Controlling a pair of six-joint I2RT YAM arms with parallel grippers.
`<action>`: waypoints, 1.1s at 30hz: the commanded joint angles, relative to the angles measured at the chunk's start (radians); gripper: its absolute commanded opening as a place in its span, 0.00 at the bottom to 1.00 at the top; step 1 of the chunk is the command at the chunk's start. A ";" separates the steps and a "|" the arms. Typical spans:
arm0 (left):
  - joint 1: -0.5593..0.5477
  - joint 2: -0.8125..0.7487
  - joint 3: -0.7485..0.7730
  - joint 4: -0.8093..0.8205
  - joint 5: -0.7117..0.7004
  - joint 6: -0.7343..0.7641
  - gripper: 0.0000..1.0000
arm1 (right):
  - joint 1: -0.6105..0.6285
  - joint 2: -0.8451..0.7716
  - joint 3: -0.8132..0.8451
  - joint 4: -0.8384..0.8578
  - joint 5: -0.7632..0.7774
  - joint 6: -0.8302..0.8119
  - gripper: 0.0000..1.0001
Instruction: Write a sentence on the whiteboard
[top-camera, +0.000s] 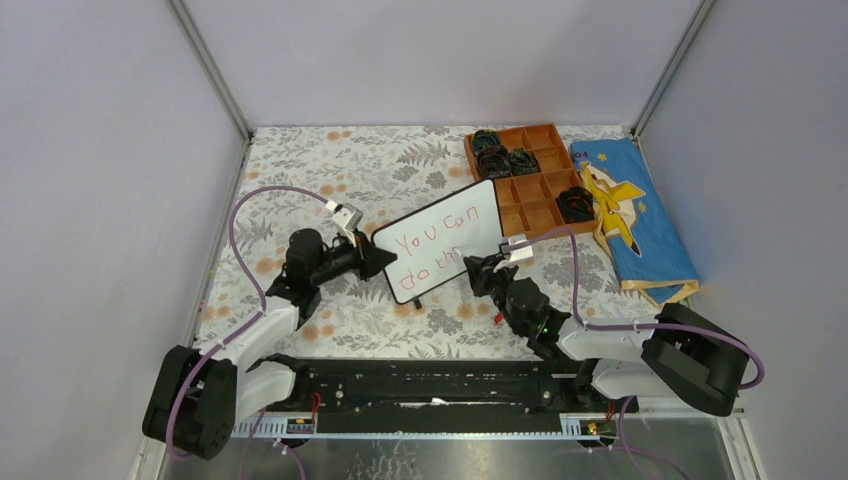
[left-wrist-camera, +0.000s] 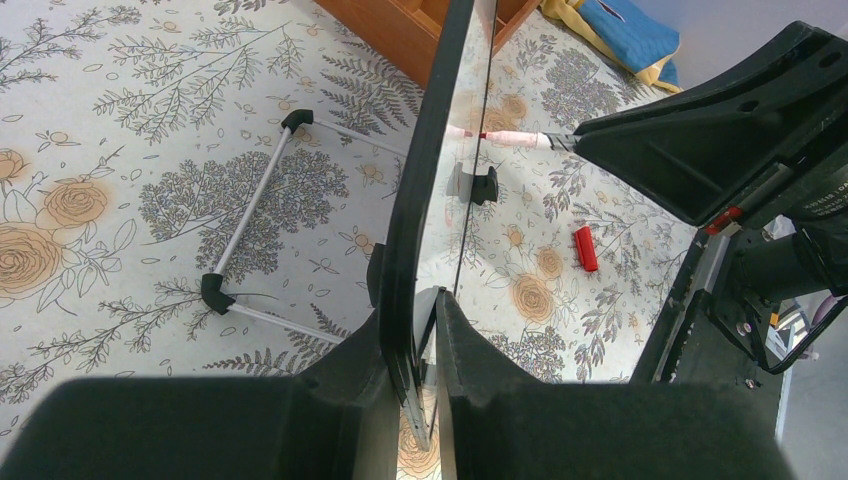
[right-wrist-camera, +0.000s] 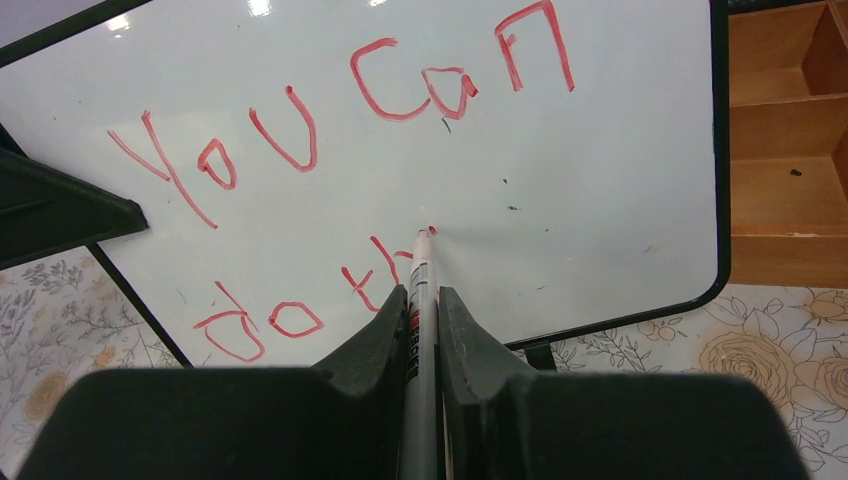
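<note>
1. Bench (top-camera: 330, 170), floral-patterned, carries everything. At the left the left fingers (top-camera: 372, 260) are clenched on the near left edge of the whiteboard (top-camera: 470, 215).
2. The left wrist view shows what the top view does not: the whiteboard (left-wrist-camera: 430, 150) edge-on, its black frame pinched between the left fingers (left-wrist-camera: 442, 312), and a white rod frame (left-wrist-camera: 250, 215) with black corner pieces on the bench behind it.
3. The whiteboard sits mid-bench between the two arms, its far right corner just beside the brown tray (top-camera: 530, 175).
4. The sentence (top-camera: 435, 245) is small but readable from above. The right wrist view reads the sentence (right-wrist-camera: 340, 150) plainly: "You can" over "do th", in thin, uneven red strokes on the glossy whiteboard (right-wrist-camera: 600, 150).
5. The right fingers (right-wrist-camera: 447, 305) are clamped on a marker (right-wrist-camera: 420, 290), its tip touching the board just right of "th". The left wrist view shows the marker (left-wrist-camera: 510, 138) side-on and meeting the board face.
6. A small red cap (left-wrist-camera: 586, 248) lies on the bench near the right arm.
7. The right fingers (top-camera: 480, 272) sit at the board's near right edge; a blue cloth (top-camera: 630, 215) lies right of the tray.
</note>
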 joint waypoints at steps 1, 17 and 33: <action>0.000 0.023 -0.002 -0.107 -0.104 0.098 0.13 | -0.007 -0.022 -0.009 0.067 0.042 -0.001 0.00; 0.000 0.019 -0.004 -0.107 -0.106 0.098 0.13 | -0.007 -0.013 -0.008 0.056 0.054 0.010 0.00; -0.006 0.016 -0.004 -0.107 -0.107 0.101 0.12 | -0.008 0.035 -0.001 0.073 0.051 0.027 0.00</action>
